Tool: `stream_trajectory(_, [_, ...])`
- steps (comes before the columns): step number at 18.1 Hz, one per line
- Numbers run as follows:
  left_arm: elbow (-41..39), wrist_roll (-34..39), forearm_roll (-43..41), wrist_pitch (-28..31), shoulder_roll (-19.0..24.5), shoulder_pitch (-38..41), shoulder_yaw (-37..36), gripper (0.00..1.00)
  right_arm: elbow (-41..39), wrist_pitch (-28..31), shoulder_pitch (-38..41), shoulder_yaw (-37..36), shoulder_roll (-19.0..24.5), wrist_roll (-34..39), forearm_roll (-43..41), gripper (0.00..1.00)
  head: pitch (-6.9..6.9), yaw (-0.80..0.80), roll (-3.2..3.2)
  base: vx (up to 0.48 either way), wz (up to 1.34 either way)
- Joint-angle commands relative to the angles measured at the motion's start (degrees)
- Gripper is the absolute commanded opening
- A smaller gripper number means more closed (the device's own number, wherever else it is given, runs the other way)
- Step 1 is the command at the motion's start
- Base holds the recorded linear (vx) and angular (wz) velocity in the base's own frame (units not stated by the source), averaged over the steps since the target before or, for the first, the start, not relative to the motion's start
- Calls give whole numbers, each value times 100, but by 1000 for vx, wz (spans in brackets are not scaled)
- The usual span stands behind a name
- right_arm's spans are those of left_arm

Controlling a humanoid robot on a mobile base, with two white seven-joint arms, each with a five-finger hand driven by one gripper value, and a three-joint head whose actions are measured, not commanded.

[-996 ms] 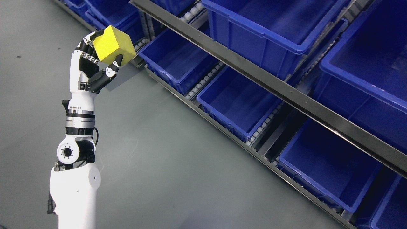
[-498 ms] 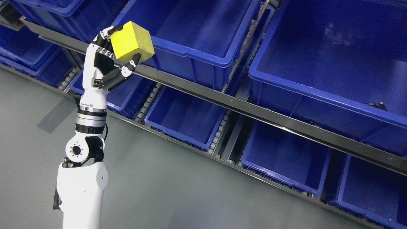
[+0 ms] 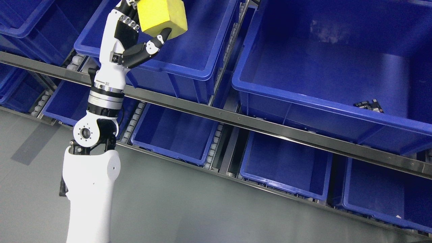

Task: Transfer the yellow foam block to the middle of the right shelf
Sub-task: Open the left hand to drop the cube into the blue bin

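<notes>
My left hand (image 3: 141, 30) is shut on the yellow foam block (image 3: 162, 15) and holds it raised at the top of the head view, above the front part of a blue bin (image 3: 189, 60) on the middle shelf level. The thumb (image 3: 153, 42) presses the block from below; the fingers wrap its left side. The block's top is cut off by the picture's edge. My left arm (image 3: 91, 168) rises from the lower left. The right arm is out of view.
A metal shelf rail (image 3: 256, 126) runs across the picture. A large blue bin (image 3: 324, 101) at the right holds a small dark part (image 3: 368, 105). More blue bins (image 3: 287, 165) sit on the lower level, on rollers. Grey floor (image 3: 189, 209) lies below.
The whole picture has shifted as the camera turned toward the shelf. My left hand has risen with the block, from in front of the rail to above the middle-level bin.
</notes>
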Motion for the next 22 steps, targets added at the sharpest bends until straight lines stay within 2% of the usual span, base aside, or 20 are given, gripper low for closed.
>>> stream_trajectory(1, [189,26,-43,1625,100,-907,167,34,-100,3,-10,0,-100,1,0,100,0,0,0,22,-124])
stream_trajectory(2, [453,44,-87,1944,100,-1118,228,35,-100,3,-10,0,-100,1,0,100,0,0,0,14,-40])
stream_trajectory(4, [1146,262,-262,2148,100,-1680,290,35,-100,3,-10,0,-100,1,0,100,0,0,0,7,-8])
stream_trajectory(5, [1524,324,-403,2271,100,-1996,299,39,-100,3,-10,0,-100,1,0,100,1,0,0,0,24])
stream_trajectory(6, [1806,325,-500,2420,100,-2208,291,47,-100,3,-10,0,-100,1,0,100,1,0,0,-3,10])
stream_trajectory(8, [2439,342,-658,2798,100,-2578,212,72,-100,3,-10,0,-100,1,0,100,1,0,0,-6,11])
stream_trajectory(10, [3002,343,-729,2843,100,-2719,-24,94,-100,3,-10,0,-100,1,0,100,1,0,0,0,0])
stream_trajectory(11, [3022,343,-721,2843,100,-2711,-130,100,-100,3,-19,0,-100,1,0,100,1,0,0,0,0])
stream_trajectory(12, [3005,334,-703,2835,100,-2693,-123,100,-100,3,-19,0,-100,1,0,100,1,0,0,0,0])
stream_trajectory(15, [2576,281,-694,2406,100,-2580,-44,100,-100,3,-10,0,-100,1,0,100,1,0,0,0,0])
stream_trajectory(16, [2026,246,-677,2160,100,-2370,52,100,-100,3,-10,0,-100,1,0,100,0,0,0,0,0])
stream_trajectory(20, [109,228,68,2149,100,-1369,212,100,-100,3,-10,0,-100,1,0,100,1,0,0,0,0])
stream_trajectory(22, [-474,211,79,2140,100,-876,185,100,-100,3,-19,0,-100,1,0,100,1,0,0,0,0])
